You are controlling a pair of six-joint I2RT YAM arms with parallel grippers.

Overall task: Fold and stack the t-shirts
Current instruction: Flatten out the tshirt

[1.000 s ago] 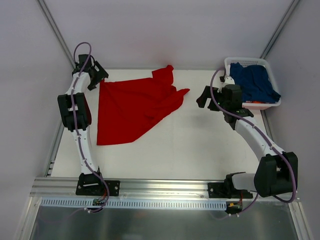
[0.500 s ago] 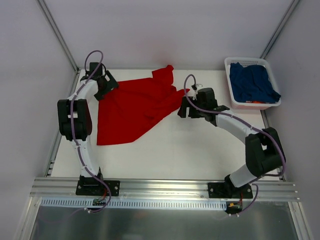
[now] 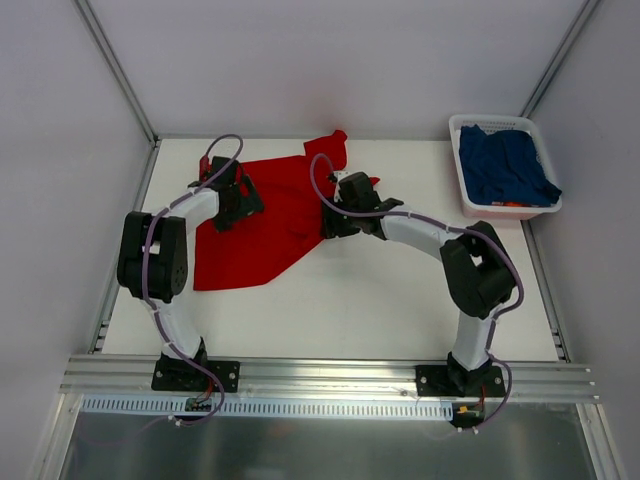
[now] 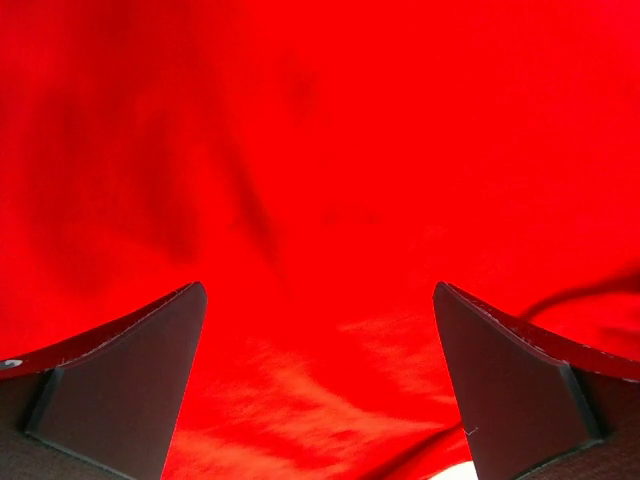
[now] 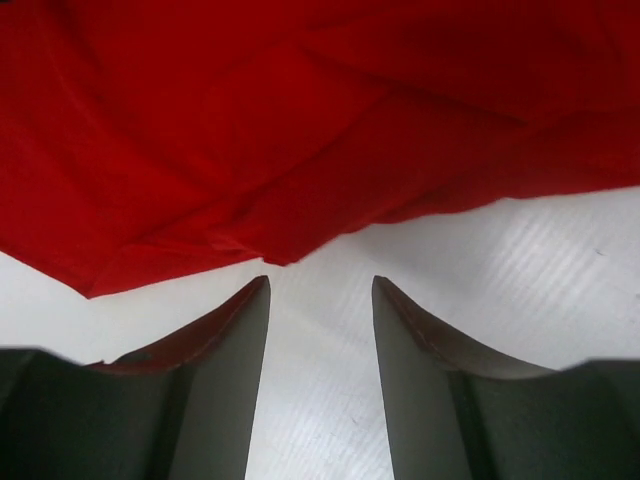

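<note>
Two grippers were at red t-shirt (image 3: pixel 265 215): left gripper (image 4: pixel 315 290) spread wide over cloth; right gripper (image 5: pixel 320 282) half-spread, empty, w/ shirt edge lying just left of tips.

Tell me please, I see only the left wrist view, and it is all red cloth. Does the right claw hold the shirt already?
Observer: No. The right claw is open over bare table, just short of the red t-shirt edge.
Operator: Where is the other shirt?
Observer: The navy t-shirt lies crumpled in the white basket, at the far right corner.
Operator: Is the red one flat?
Observer: Not fully; its right side is bunched in folds.
</note>
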